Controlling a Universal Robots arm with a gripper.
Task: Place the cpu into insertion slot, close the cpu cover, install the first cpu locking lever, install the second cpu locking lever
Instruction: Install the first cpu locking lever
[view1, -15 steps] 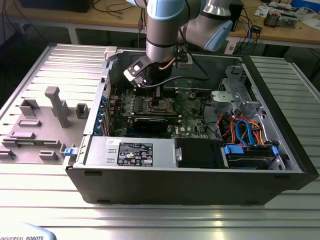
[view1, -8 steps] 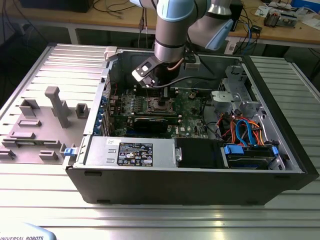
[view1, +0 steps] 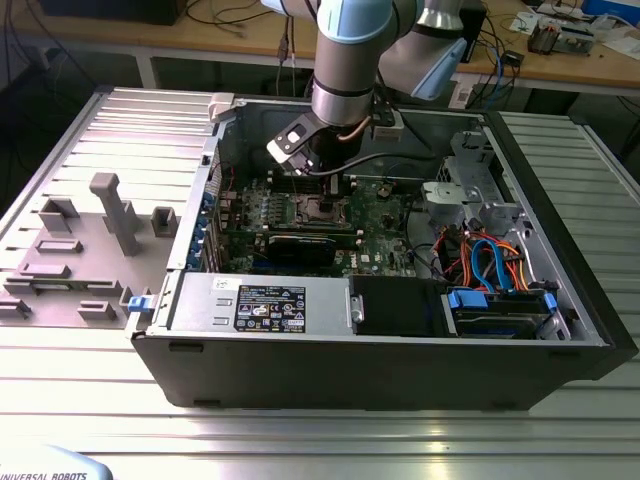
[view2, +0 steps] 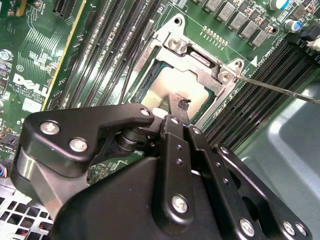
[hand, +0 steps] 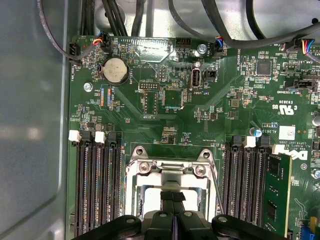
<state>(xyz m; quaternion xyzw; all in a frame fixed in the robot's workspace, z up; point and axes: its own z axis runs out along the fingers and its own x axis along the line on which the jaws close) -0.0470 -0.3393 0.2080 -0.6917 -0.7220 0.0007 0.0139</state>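
Down in the middle of the green motherboard (hand: 150, 100), the cpu (view2: 167, 86), a flat square chip with a silver-grey top, lies in the insertion slot (view1: 322, 210), the square metal-rimmed socket. The thin shiny metal cpu cover (hand: 170, 171) frames it, and a broad area of the chip's top shows through the cut-out. Whether the cover is fully down is hard to make out. The black gripper (view2: 181, 104) hangs right over the chip with its jaws pressed together, nothing visible between them. Its body hides the near half of the socket in both wrist views. A thin bright wire locking lever (view2: 272, 87) slants away from one socket corner across the long black memory slots (view2: 250, 105). In the exterior view the socket sits centre frame inside the open dark computer case (view1: 540, 250), partly covered by the arm. A grey moulded fixture plate (view1: 90, 240) lies at the exterior view's left.
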